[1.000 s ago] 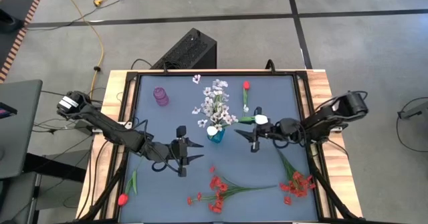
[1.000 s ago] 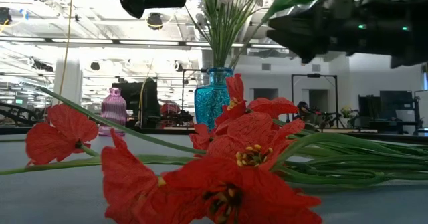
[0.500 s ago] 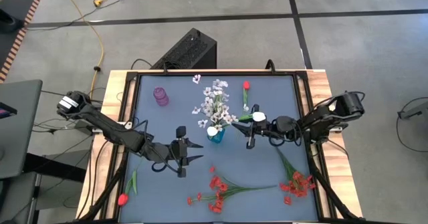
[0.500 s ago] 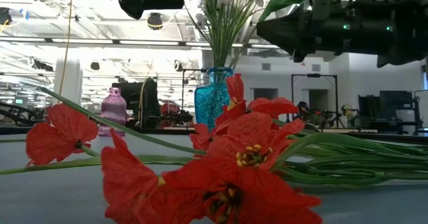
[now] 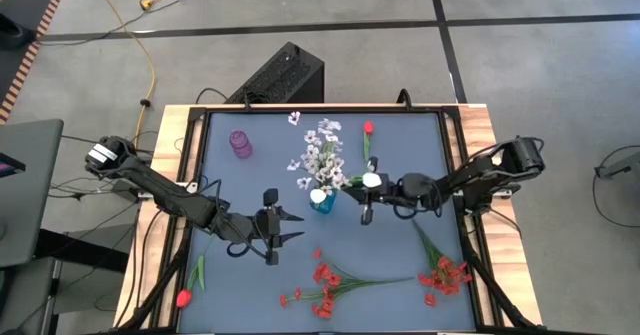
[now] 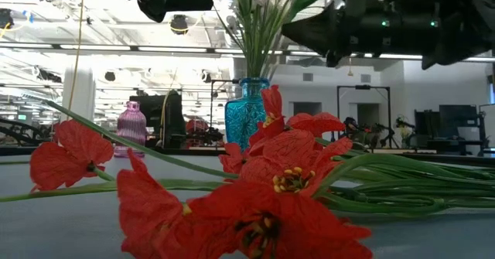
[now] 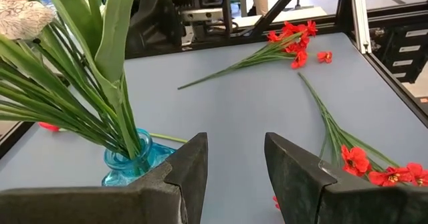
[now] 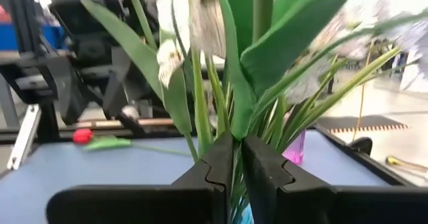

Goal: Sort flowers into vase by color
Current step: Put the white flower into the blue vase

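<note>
Carrying a white flower (image 5: 372, 179) clenched in the right gripper (image 5: 366, 215), stem already in the blue vase (image 5: 322, 202); left gripper (image 5: 272, 238) idling, released.

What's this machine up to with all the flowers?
It is sorting artificial flowers by colour. The right gripper holds a white flower by its stem in the blue vase, which already holds white blooms. The left gripper hangs open over the table. Red sprays lie on the table, and the pink vase looks empty.
</note>
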`<state>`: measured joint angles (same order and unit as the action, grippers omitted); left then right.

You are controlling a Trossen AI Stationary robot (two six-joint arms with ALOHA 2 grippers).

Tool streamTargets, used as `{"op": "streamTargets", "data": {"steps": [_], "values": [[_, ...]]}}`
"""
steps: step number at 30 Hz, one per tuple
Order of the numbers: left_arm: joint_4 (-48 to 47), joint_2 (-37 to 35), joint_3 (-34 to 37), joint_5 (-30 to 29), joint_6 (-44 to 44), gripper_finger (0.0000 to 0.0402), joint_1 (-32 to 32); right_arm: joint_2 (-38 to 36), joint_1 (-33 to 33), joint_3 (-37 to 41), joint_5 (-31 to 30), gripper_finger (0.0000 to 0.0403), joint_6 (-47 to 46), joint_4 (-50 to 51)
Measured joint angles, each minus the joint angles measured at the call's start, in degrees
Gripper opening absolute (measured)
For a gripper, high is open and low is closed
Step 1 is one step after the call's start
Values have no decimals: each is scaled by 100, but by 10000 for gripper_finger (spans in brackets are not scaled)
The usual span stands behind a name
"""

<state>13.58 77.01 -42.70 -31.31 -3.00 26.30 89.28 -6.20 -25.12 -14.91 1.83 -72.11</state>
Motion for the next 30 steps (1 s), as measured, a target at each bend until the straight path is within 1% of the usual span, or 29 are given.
{"op": "streamTargets", "data": {"steps": [7,13,18,22,24,26,30], "values": [[-2,-2,0,1,-7,139,0,-1,-1,-343,-199,58,-28,913],[-17,0,0,2,-7,139,0,-1,-2,-385,-212,58,-47,1163],[-20,0,0,2,-7,139,0,-1,35,-385,-184,58,-265,1501],[-19,-1,0,4,-7,139,0,-3,35,-385,-171,60,-254,1503],[-18,0,0,4,-7,139,0,-9,35,-385,-145,66,-259,1513],[-20,-1,0,4,-29,139,0,-38,47,-385,72,79,-334,1538],[-20,0,0,7,-44,139,0,-247,117,-385,530,124,-611,1872]]}}
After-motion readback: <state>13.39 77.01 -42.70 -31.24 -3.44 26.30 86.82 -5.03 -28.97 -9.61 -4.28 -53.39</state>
